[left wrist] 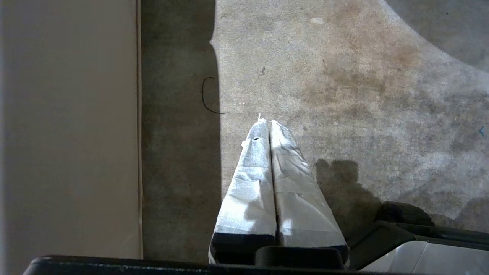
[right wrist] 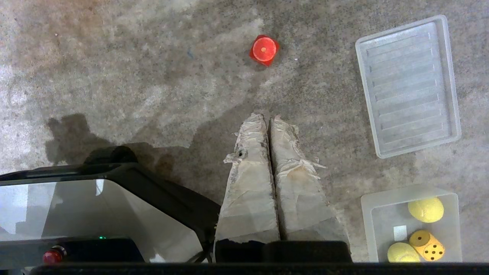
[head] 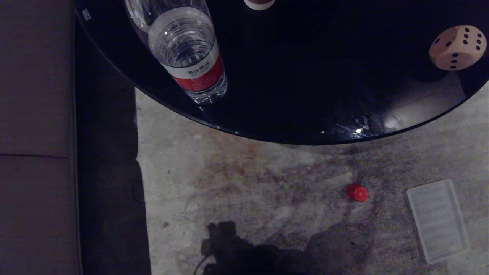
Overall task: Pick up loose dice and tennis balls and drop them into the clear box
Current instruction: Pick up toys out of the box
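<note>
A beige die [head: 457, 47] with dark dots sits on the round black table [head: 290, 95] at the far right. A red die [head: 357, 192] [right wrist: 264, 50] lies on the floor ahead of my right gripper [right wrist: 267, 117], which hangs shut and empty above the floor. To its right stands the clear box [right wrist: 366, 214], holding two tennis balls [right wrist: 425, 209] [right wrist: 403, 254] and a yellow die [right wrist: 427, 243]. My left gripper [left wrist: 267, 122] is also shut and empty, over bare floor. Neither arm shows in the head view.
A flat ribbed clear lid [head: 437, 220] [right wrist: 408, 86] lies on the floor beyond the box. A water bottle [head: 187, 53] stands on the table's left part. A beige sofa [head: 34, 133] borders the left. My own base [right wrist: 95, 206] sits between the arms.
</note>
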You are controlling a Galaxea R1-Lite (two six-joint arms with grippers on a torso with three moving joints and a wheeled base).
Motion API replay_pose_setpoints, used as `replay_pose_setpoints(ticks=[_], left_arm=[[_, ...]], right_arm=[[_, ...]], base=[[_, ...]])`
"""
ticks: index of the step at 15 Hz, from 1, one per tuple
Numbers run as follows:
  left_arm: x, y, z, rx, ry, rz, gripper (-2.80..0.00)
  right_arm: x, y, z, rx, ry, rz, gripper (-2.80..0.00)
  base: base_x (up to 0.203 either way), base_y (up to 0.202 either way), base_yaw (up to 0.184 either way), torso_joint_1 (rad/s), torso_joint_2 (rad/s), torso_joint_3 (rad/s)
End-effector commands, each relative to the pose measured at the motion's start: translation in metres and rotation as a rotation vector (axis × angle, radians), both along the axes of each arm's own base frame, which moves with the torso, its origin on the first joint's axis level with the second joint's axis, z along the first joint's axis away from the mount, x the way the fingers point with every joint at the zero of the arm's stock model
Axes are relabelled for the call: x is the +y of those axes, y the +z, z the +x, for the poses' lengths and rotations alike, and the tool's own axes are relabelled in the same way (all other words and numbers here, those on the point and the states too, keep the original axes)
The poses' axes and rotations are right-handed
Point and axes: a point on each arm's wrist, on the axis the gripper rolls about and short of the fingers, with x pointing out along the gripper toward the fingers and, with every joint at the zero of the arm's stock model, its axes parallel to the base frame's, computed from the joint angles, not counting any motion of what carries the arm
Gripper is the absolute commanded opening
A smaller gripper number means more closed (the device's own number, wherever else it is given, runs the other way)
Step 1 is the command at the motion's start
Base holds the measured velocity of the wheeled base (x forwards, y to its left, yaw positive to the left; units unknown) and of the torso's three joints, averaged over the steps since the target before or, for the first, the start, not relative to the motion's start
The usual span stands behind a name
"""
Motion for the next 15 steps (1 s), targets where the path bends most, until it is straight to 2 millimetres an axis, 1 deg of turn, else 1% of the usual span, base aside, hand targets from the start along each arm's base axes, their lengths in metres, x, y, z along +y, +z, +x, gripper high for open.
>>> replay_pose_setpoints(ticks=[1, 3, 9, 15], left_arm=[[0.0000, -0.0004, 0.0002, 0.003, 0.000, -0.002, -2.80], [0.0001, -0.0004, 0.0002, 0.002, 0.003, -0.007, -2.80], [0.0001, -0.0004, 0.0002, 0.002, 0.005, -0.010, -2.80], [0.0001, -0.0004, 0.0001, 0.001, 0.005, -0.011, -2.80]], right_arm=[[0.0000, -0.0002, -0.0001, 0.001, 0.000, 0.001, -2.80], [0.0000, -0.0001, 0.0000, 0.002, -0.001, 0.001, -2.80], [0.0000, -0.0001, 0.0000, 0.002, 0.000, 0.000, -2.80], [0.0000, -0.0001, 0.0000, 0.002, 0.000, 0.000, -2.80]], base=[[0.000, 0.000, 0.000, 0.000, 0.00, 0.000], [-0.114, 0.000, 0.001, 0.005, 0.00, 0.000], [-0.175, 0.000, -0.001, 0.002, 0.00, 0.006], [-0.010, 0.000, 0.000, 0.000, 0.00, 0.001]])
